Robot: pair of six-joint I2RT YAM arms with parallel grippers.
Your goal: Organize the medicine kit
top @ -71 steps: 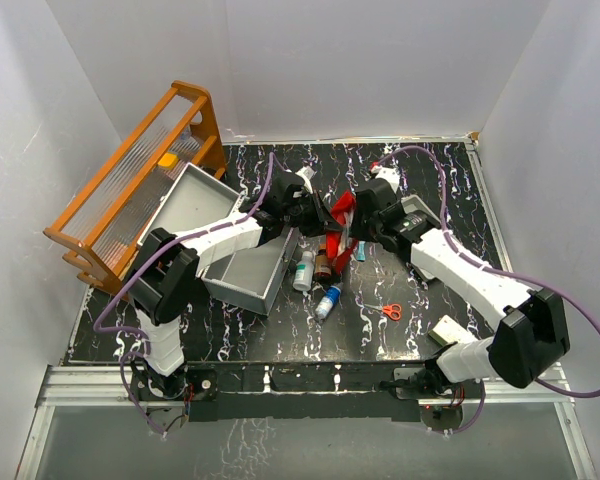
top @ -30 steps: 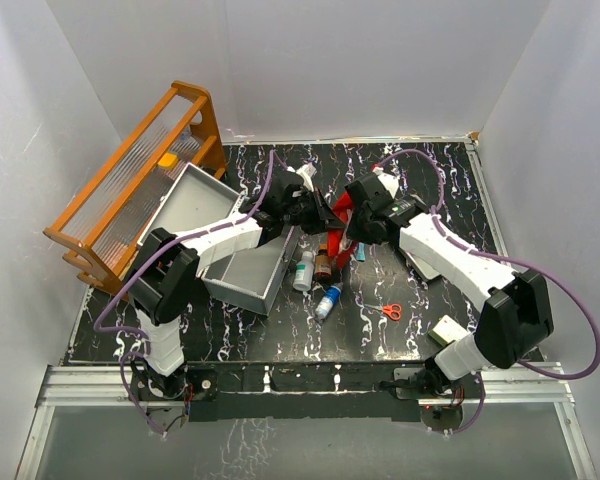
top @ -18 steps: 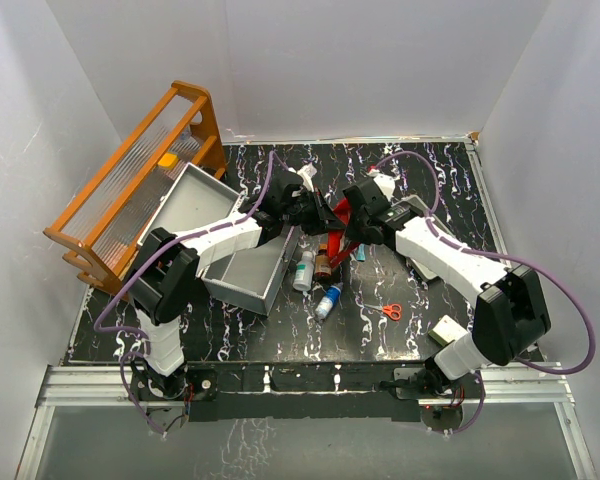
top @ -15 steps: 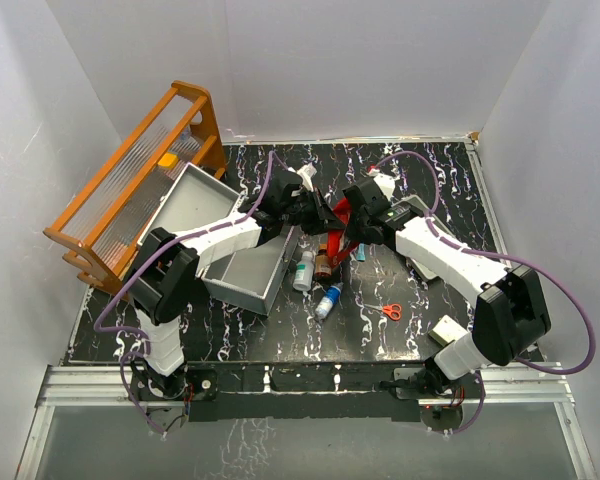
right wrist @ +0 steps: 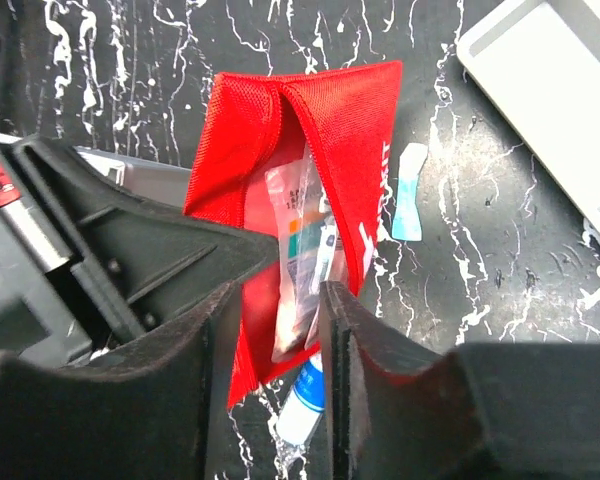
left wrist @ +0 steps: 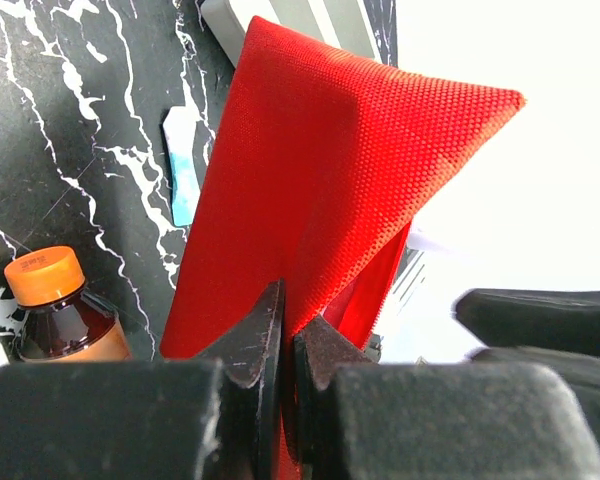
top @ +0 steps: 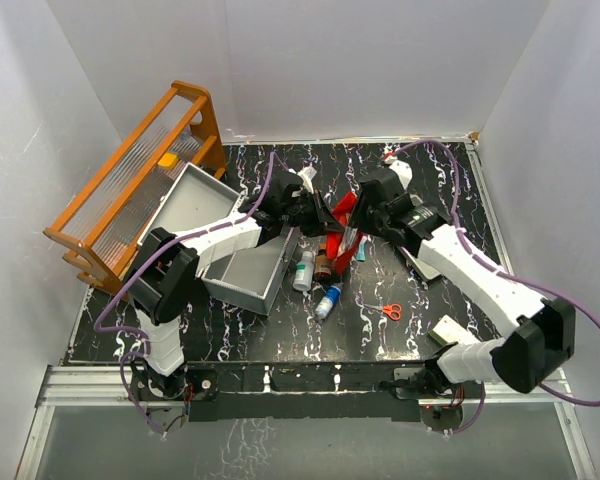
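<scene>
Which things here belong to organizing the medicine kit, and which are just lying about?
Likely part of the job:
medicine kit; red pouch, pinched by the left gripper, with the right gripper open above it; white bottle; brown bottle; red scissors; small blue strip.

Probably just lying about:
orange wooden rack; flat grey tray.

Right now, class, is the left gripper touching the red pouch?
Touching. The left wrist view shows the left gripper pinched shut on the fabric of the red pouch.
</scene>
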